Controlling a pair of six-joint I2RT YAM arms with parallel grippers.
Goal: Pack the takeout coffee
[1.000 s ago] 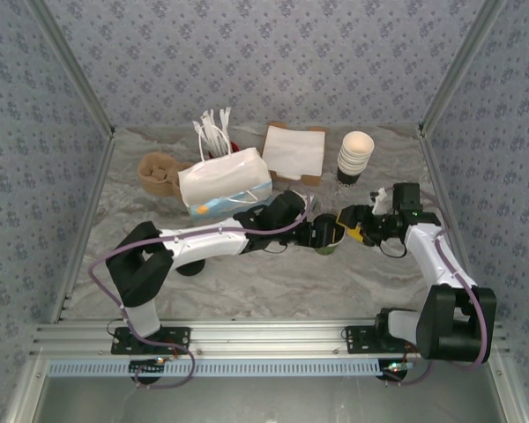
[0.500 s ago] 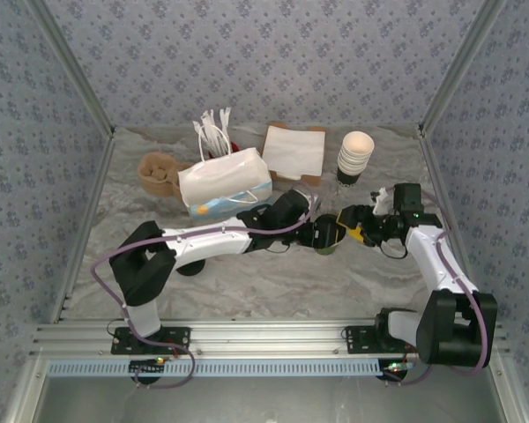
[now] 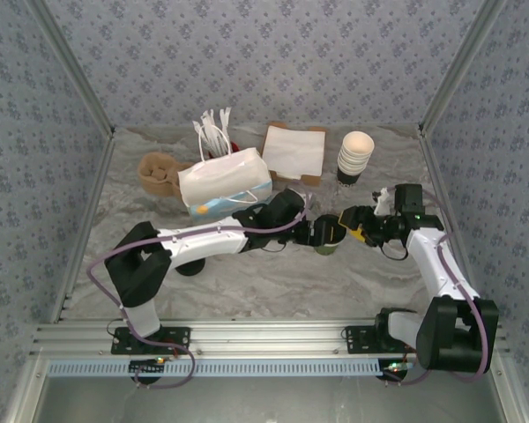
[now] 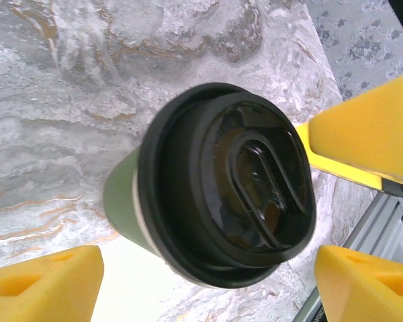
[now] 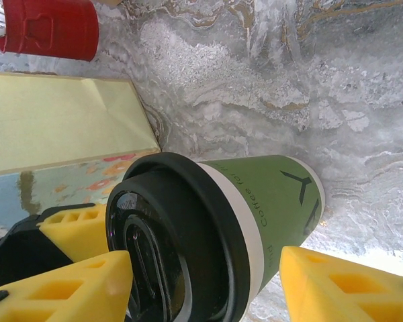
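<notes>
Beside the bag (image 3: 225, 181), takeout coffee (image 3: 328, 236) between left hand (image 4: 205, 276), spread wide, and right hand (image 5: 205, 270), grip unclear

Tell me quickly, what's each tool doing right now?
Left tool: open, straddling the takeout coffee, not gripping.
Right tool: around the takeout coffee; grip cannot be told.

- The takeout coffee (image 5: 275, 194) bears dark lettering along its green side that begins "Coffee"; the words after it cannot be made out.
- Dark wind-turbine signs are printed near its base.
</notes>
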